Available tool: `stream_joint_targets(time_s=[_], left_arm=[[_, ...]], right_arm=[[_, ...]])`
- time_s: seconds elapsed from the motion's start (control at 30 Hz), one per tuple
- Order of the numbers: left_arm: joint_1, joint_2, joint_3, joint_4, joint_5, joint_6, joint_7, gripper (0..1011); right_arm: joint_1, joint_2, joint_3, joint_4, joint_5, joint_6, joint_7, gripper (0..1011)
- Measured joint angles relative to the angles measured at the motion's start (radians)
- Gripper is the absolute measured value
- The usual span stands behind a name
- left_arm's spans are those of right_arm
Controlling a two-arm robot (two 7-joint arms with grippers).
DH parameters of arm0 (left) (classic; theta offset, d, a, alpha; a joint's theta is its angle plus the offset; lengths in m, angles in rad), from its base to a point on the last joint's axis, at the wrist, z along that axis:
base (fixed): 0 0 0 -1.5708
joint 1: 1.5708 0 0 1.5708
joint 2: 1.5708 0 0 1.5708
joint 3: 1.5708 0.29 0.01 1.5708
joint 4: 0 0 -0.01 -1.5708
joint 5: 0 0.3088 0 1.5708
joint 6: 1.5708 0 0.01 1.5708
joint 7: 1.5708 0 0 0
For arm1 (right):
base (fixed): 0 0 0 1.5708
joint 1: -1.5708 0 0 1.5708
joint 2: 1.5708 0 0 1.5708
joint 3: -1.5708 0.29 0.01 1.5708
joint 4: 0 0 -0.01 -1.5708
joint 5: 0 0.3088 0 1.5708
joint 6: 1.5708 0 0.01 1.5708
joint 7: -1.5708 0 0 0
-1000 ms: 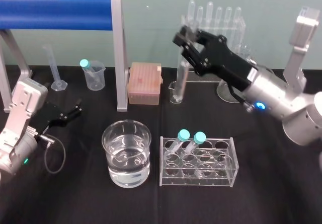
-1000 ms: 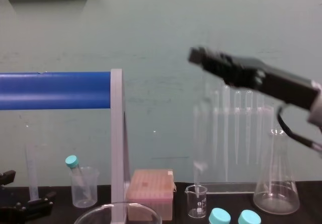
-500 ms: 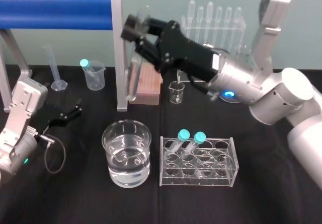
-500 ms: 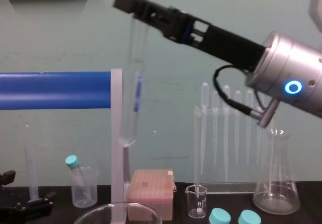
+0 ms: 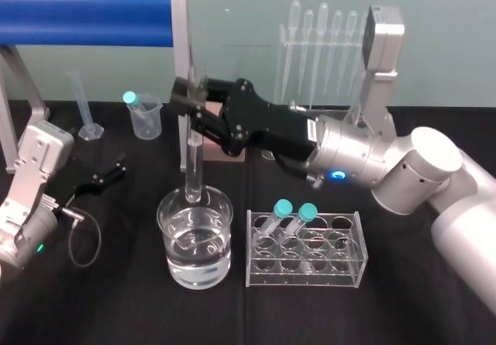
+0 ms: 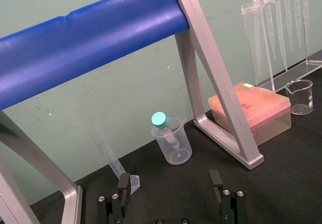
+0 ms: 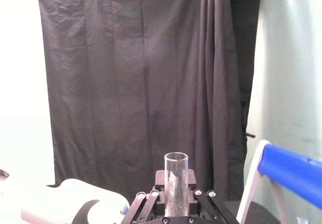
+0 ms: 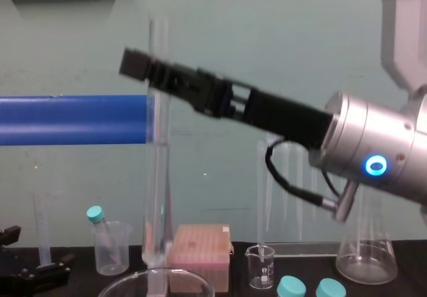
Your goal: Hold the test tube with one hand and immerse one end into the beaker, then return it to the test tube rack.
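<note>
My right gripper [image 5: 194, 97] is shut on the upper part of the test tube [image 5: 192, 159], a long clear glass tube that hangs upright. Its lower end sits at about rim height of the beaker [image 5: 221, 252], a wide glass vessel partly filled with water. From the chest, the test tube [image 8: 159, 177] comes down to the beaker's rim [image 8: 120, 285]. The right wrist view has the test tube's open rim [image 7: 176, 176] between the fingers. The test tube rack [image 5: 345, 260] stands right of the beaker with two teal-capped tubes. My left gripper [image 5: 115, 168] rests open at the far left.
A blue bar on a grey frame [image 5: 85, 19] spans the back left, its post just behind the tube. A small plastic beaker with a teal-capped tube [image 5: 145, 116], a graduated cylinder [image 5: 85, 112], a pink box [image 8: 199, 247], a pipette stand [image 5: 322, 43] and a conical flask [image 8: 365, 243] line the back.
My right arm has swung left from the back of the table and come down, bringing the test tube from beside the small beaker to over the large beaker. The left arm has not moved.
</note>
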Motion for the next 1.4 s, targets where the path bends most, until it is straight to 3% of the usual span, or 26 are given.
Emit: stream_joint_targets(time_s=[0.4,0.9,1.4], left_arm=[[0.0,0.0,0.0,0.0,0.0,0.0,0.0,1000],[0.0,0.0,0.0,0.0,0.0,0.0,0.0,1000],[0.0,0.0,0.0,0.0,0.0,0.0,0.0,1000]], right_arm=[[0.024,-0.029,-0.062,0.125,0.001,0.008,0.031,224],[0.029,-0.04,-0.093,0.15,-0.031,0.019,0.013,224],[0.045,-0.046,-0.115,0.21,-0.101,0.005,-0.001,224]])
